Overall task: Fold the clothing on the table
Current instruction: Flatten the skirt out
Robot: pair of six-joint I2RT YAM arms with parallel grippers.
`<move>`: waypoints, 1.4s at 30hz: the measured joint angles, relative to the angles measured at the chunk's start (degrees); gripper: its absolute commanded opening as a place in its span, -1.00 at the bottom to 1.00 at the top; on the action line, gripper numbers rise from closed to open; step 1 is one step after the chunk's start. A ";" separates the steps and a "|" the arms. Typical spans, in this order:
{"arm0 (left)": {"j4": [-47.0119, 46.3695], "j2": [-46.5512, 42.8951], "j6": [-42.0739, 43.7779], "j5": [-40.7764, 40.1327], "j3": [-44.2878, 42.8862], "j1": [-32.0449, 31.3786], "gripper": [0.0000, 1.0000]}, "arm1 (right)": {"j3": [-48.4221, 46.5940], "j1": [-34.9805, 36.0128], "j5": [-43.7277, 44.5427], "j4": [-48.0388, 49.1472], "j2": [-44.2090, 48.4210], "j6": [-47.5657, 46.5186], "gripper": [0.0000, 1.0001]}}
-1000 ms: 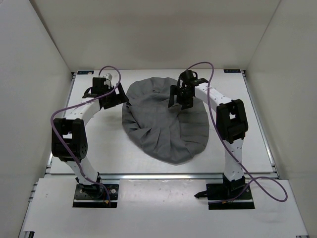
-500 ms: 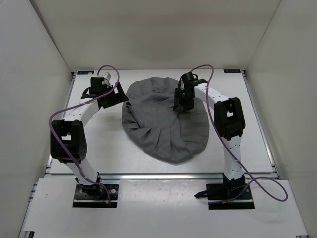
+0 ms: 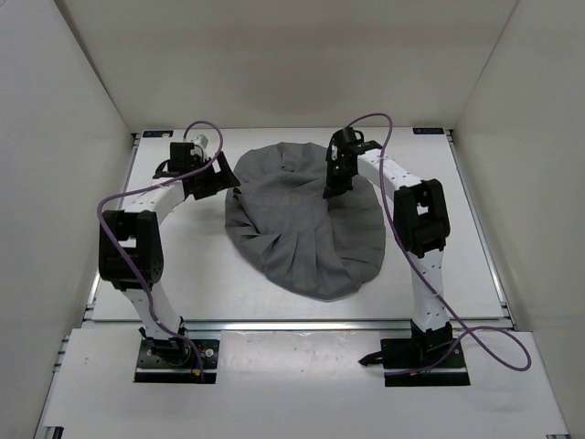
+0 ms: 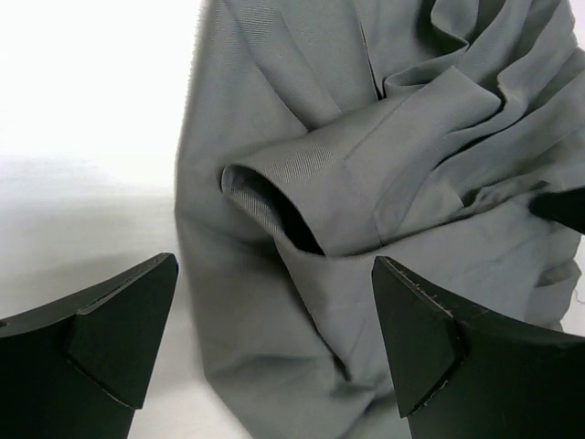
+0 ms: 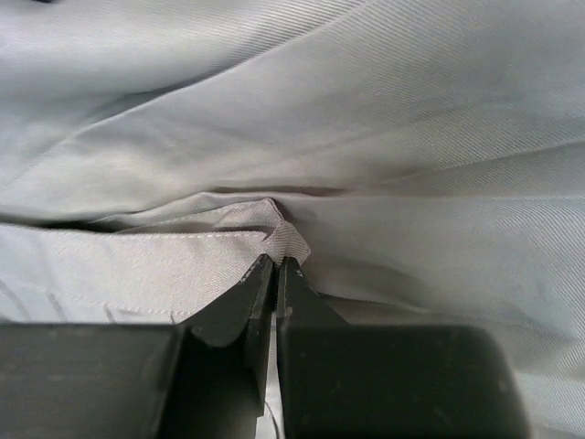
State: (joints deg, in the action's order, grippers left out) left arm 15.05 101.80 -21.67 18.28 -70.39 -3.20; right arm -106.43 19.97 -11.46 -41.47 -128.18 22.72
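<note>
Our right jaws are clamped on a small fold of the grey clothing [image 3: 306, 229], which lies spread on the worktop [image 3: 196, 274]. Our left jaws stand wide, its edge just ahead between them.

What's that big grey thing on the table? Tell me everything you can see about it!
It is the clothing, a plain grey garment of soft, thin woven cloth, full of pleats and creases. It lies spread in a roundish, rumpled shape on the white table, between the two arms. A tube-like opening shows near its left edge. The right end effector is shut, pinching a small fold near its far right side. The left end effector hangs open over its left edge, gripping nothing.
</note>
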 measured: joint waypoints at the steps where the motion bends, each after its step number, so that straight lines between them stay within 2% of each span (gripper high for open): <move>1: -0.11 1.29 0.22 0.31 -0.72 -0.04 0.97 | -0.15 0.17 -0.13 0.07 0.46 -0.28 -1.00; 5: -0.44 6.51 0.66 1.84 -3.63 -0.35 0.96 | 0.68 0.68 -0.79 -0.07 5.05 -1.70 -1.00; 8: -0.81 8.92 0.55 3.58 -5.05 -0.35 0.85 | 4.46 2.08 -0.42 -0.55 12.55 -2.27 -1.00; 11: -1.31 10.27 0.55 4.90 -6.27 -0.72 0.84 | 6.21 4.42 0.31 -1.84 18.84 -2.82 -1.00; 13: -1.64 10.45 0.57 5.20 -6.62 -1.07 0.76 | 7.45 5.75 0.52 -2.64 21.94 -2.97 -0.99; 15: -2.14 10.45 0.44 5.70 -6.78 -1.60 0.57 | 9.97 7.21 0.55 -2.69 24.41 -2.89 -1.00; 16: -2.43 10.45 0.37 6.05 -6.82 -1.92 0.55 | 11.72 7.78 0.66 -2.67 25.53 -2.73 -1.00; 20: -3.30 10.47 0.22 6.64 -6.82 -2.97 0.55 | 17.84 8.52 0.94 -3.10 27.76 -1.33 -0.99; 23: -3.41 10.51 0.24 6.36 -6.82 -3.45 0.57 | 18.91 8.46 1.27 -3.45 27.76 -0.83 -1.00; 27: -4.63 11.45 -0.55 6.27 -6.82 -3.32 0.33 | 18.91 8.48 1.70 -3.39 27.80 -0.63 -1.00; 29: -5.07 12.35 -1.20 6.21 -6.82 -3.23 0.11 | 18.91 8.57 1.70 -3.39 27.80 -0.44 -1.00; 31: -5.25 13.51 -1.60 6.05 -6.97 -3.13 -0.19 | 18.91 8.72 1.75 -3.37 27.80 -0.35 -0.99; 32: -5.31 14.14 -2.08 6.01 -7.13 -3.10 -0.44 | 18.91 8.85 1.77 -3.37 27.80 -0.22 -1.00; 33: -5.40 14.91 -2.54 5.95 -7.26 -3.17 -0.58 | 18.91 8.98 1.73 -3.34 27.80 -0.20 -1.00; 34: -5.66 15.47 -2.84 5.84 -7.30 -3.19 -0.88 | 18.91 9.25 1.75 -3.32 27.80 -0.20 -1.00; 35: -5.95 15.96 -3.48 5.86 -7.32 -3.19 -1.00 | 18.91 9.33 1.77 -3.30 27.80 -0.20 -1.00; 42: -6.67 16.68 -7.19 6.38 -9.01 -2.84 -1.00 | 16.96 6.38 3.04 -5.22 27.78 -0.70 -1.00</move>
State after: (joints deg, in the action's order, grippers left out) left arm 8.38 118.48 -28.86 24.67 -79.40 -6.04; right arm -89.47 26.35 -8.43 -46.70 -100.40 22.02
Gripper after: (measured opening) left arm 0.022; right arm 0.009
